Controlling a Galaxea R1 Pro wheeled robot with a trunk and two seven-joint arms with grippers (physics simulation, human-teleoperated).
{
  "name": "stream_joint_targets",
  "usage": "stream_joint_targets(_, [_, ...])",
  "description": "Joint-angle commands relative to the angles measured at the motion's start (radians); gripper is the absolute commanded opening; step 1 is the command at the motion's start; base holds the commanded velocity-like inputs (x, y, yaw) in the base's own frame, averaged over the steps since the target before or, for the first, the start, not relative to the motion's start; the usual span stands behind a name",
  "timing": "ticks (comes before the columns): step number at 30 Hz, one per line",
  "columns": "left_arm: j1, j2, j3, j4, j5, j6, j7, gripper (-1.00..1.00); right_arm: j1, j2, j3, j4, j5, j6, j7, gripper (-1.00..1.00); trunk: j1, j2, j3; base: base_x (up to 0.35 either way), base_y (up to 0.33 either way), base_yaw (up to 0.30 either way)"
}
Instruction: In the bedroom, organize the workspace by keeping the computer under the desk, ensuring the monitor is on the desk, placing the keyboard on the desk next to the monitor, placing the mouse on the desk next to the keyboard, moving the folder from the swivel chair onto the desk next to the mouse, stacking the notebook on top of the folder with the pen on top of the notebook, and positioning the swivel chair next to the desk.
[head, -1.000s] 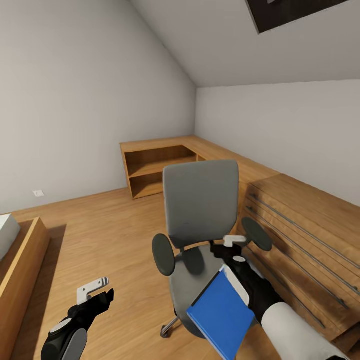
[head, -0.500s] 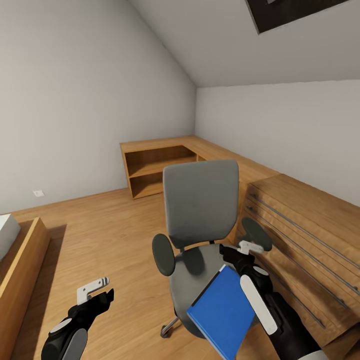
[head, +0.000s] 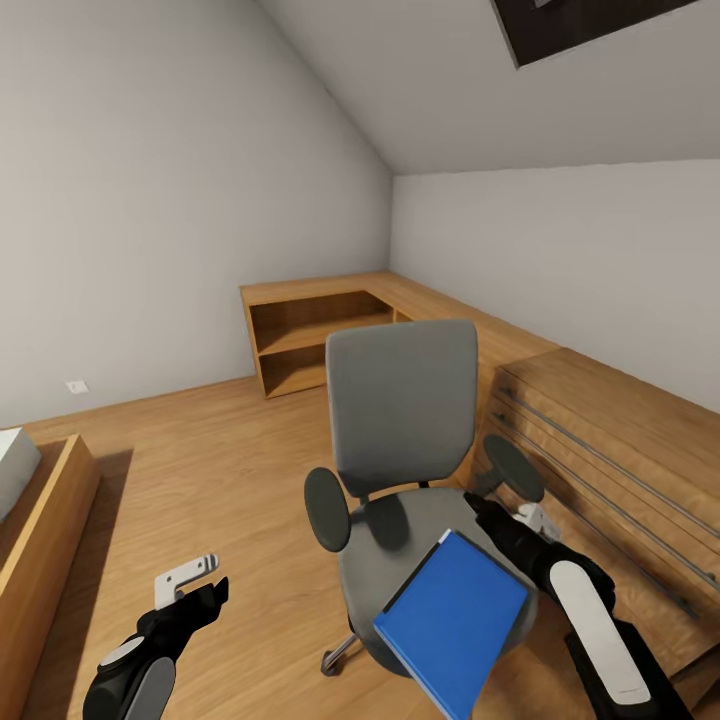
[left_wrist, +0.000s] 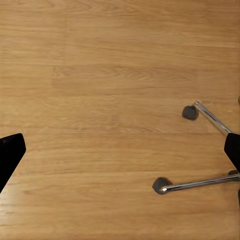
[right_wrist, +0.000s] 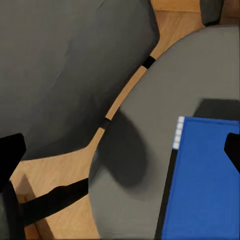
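Matt grey cloth on the chair (head: 402, 400), with smooth dark plastic armrests (head: 328, 510) and shiny chrome legs (left_wrist: 200, 183) on dull grey castors. Smooth, flat blue on the folder (head: 452, 617), faintly glossy, pale ribbed along one edge. Warm satin wood planks for the floor (left_wrist: 100, 75); same grained wood on the dresser (head: 620, 450) and shelves (head: 310, 335).

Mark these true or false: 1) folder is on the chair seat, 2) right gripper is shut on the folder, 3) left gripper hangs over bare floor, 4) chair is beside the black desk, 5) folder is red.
1) True: the folder lies on the swivel chair seat.
2) False: the right gripper is open, fingers apart, beside the folder's far corner.
3) True: the left gripper is open over the wood floor near the chair's castors.
4) False: the chair stands beside a light wooden dresser.
5) False: it is bright blue.
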Motion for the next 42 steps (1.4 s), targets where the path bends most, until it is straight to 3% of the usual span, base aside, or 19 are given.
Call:
stream_joint_targets(1, [-0.001, 0.001, -0.002, -0.001, 0.010, 0.001, 0.010, 1.00, 0.001, -0.001, -0.001, -0.003, -0.019, 0.000, -0.009, 1.00, 0.000, -0.001, -0.001, 0.000, 0.000, 0.000])
stream_joint_targets(9, [-0.001, 0.001, -0.002, -0.001, 0.011, 0.001, 0.009, 1.00, 0.005, -0.004, -0.014, -0.005, -0.062, 0.003, -0.011, 1.00, 0.000, -0.001, -0.001, -0.123, 0.069, -0.023])
stream_joint_targets(14, [-0.001, 0.001, -0.001, -0.002, 0.011, 0.001, 0.009, 1.00, 0.005, -0.004, -0.040, -0.004, -0.064, 0.007, -0.011, 1.00, 0.000, -0.001, -0.001, -0.277, 0.193, -0.236])
stream_joint_targets(30, [-0.001, 0.001, 0.001, -0.003, 0.012, 0.003, 0.009, 1.00, 0.005, -0.004, -0.053, -0.003, -0.070, 0.009, -0.011, 1.00, 0.000, -0.001, -0.001, -0.274, 0.188, -0.284])
stream_joint_targets(42, [-0.001, -0.003, 0.019, -0.007, 0.013, 0.003, 0.012, 1.00, 0.005, -0.003, -0.071, 0.014, -0.071, 0.009, -0.011, 1.00, 0.000, -0.001, -0.004, -0.051, 0.028, -0.271])
